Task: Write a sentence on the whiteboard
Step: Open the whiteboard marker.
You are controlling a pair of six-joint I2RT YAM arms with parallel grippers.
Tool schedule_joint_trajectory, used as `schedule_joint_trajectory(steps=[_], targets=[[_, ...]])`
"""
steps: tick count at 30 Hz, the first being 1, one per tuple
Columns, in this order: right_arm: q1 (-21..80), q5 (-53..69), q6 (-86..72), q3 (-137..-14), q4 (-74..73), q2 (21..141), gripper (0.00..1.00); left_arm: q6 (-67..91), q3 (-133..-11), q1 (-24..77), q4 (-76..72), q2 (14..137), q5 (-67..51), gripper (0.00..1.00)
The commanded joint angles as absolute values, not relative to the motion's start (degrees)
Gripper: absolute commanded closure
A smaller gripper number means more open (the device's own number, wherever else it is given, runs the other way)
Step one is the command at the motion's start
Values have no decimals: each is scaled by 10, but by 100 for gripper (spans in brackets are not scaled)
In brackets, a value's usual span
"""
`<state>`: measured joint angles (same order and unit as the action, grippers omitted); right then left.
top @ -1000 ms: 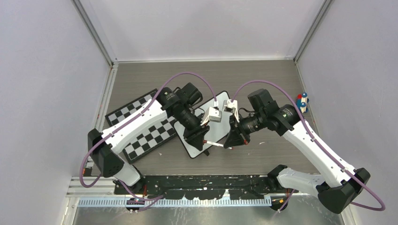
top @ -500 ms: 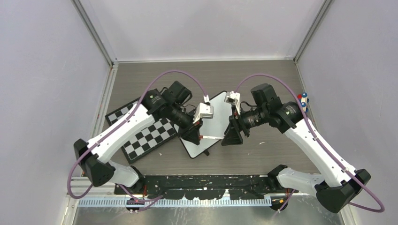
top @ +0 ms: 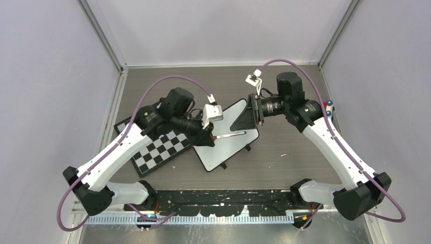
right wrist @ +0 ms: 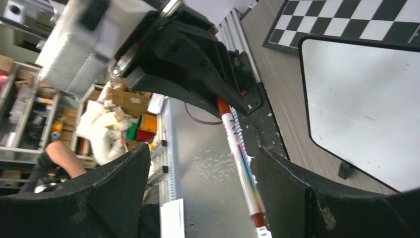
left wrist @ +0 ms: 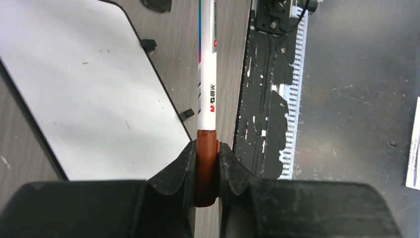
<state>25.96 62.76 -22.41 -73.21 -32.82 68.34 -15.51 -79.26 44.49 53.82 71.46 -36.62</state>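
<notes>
The whiteboard [top: 226,145] lies tilted on the table, and its white face [left wrist: 89,89] [right wrist: 366,99] is blank where it shows; no sentence is in view. My left gripper [top: 208,135] [left wrist: 206,148] is shut on the red-brown end of a white marker [top: 229,134] [left wrist: 207,74]. The marker points right over the board. In the right wrist view it [right wrist: 240,158] runs from the left gripper [right wrist: 225,99] toward me. My right gripper [top: 249,114] [right wrist: 203,153] hangs open above the board's far right corner.
A black-and-white checkerboard [top: 157,147] [right wrist: 346,20] lies left of the whiteboard, under the left arm. Small red, blue and white items [top: 328,108] stand by the right wall. The black base rail [top: 223,195] runs along the near edge. Walls close in three sides.
The right gripper opened, let go of the marker's far end and drew back toward the far right. The left arm rose and moved toward the far side with the marker still in its jaws.
</notes>
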Motion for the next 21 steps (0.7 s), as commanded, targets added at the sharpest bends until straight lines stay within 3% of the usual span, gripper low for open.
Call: schedule_joint_trajectory(steps=[1, 4, 7, 14, 21], targets=[[249, 679, -414, -699, -126, 693, 18, -114, -796, 436, 486, 676, -341, 100], [246, 662, -412, -693, -122, 694, 17, -115, -795, 436, 486, 669, -346, 100], [254, 656, -390, -694, -145, 685, 24, -106, -797, 432, 477, 672, -321, 100], [264, 624, -259, -722, -315, 683, 31, -81, -826, 429, 455, 693, -322, 100], [278, 610, -267, -727, -311, 682, 37, -76, -841, 430, 447, 716, -346, 100]])
